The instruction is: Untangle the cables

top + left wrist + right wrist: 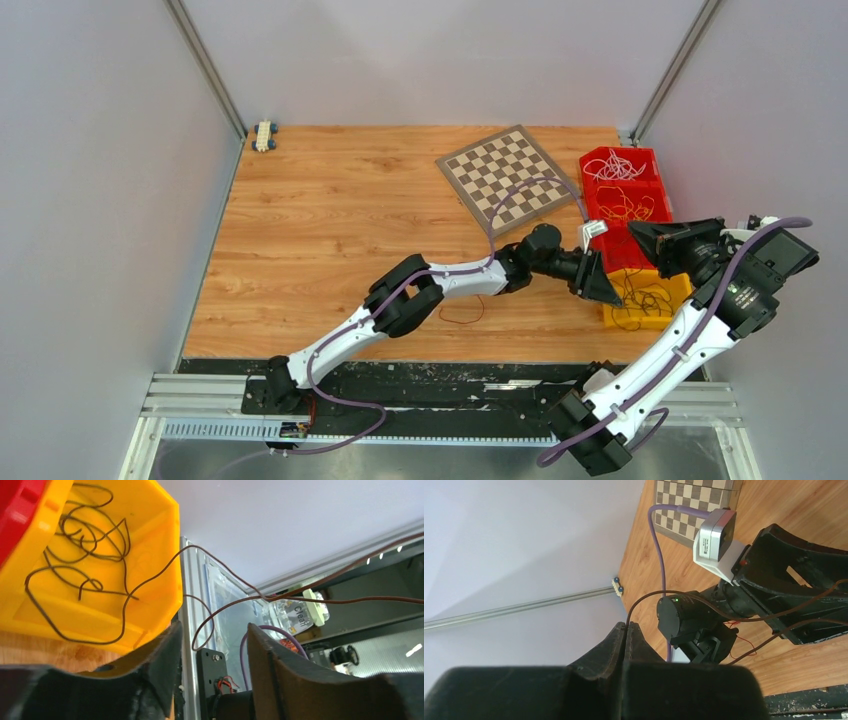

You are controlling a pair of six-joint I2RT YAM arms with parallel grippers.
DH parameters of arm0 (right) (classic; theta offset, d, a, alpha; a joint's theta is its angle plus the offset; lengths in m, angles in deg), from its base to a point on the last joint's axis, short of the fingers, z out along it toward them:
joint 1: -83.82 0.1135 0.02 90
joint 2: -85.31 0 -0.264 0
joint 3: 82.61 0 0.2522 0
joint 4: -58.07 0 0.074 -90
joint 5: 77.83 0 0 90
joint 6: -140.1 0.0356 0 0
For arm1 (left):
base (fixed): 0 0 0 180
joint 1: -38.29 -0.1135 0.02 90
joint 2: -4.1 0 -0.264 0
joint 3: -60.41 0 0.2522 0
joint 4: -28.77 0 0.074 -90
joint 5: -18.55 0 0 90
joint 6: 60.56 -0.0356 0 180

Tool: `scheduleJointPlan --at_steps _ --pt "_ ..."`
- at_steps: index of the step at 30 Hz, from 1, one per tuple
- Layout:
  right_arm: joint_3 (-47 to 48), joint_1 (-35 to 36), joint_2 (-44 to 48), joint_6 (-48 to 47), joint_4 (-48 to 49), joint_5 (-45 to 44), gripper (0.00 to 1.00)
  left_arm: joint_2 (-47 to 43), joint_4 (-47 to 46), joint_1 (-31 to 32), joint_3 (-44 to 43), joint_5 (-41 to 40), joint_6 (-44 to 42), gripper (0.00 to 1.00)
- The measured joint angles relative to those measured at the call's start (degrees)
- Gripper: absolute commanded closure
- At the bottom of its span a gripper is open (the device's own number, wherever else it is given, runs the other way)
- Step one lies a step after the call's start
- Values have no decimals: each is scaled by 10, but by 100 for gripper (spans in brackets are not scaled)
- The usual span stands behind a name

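Observation:
The cables lie sorted by colour. Dark brown ones (pixel 640 298) fill a yellow bin (pixel 612 318). White ones (pixel 612 165) and yellow-orange ones (pixel 625 205) lie in red bins. A red one (pixel 462 312) rests on the table under the left arm. My right gripper (pixel 626 625) is shut on one dark brown cable (pixel 659 593), raised over the bins (pixel 634 230). That cable (pixel 360 599) runs across the left wrist view and loops down between the fingers of my left gripper (pixel 212 636). The left gripper is open at the yellow bin's (pixel 150 530) near corner (pixel 600 285), and the loop is not pinched.
A chessboard (pixel 505 178) lies tilted at the back, left of the red bins (pixel 598 195). A small toy car (pixel 264 135) sits in the far left corner. Grey walls close the table on three sides. A metal rail (pixel 200 395) runs along the near edge.

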Motion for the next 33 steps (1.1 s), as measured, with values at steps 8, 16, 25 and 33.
scheduleJointPlan --at_steps 8,16,25,33 --pt "0 0 1 -2 -4 0 100 0 -21 7 -35 9 -21 57" --pt "-6 0 -8 -10 -6 -3 100 0 -33 7 -61 24 -46 87" --pt "-17 0 -58 -120 -1 -10 100 -12 30 -23 -22 2 -83 16" --pt "35 0 -87 -176 15 -30 100 -25 27 -59 43 13 -79 0"
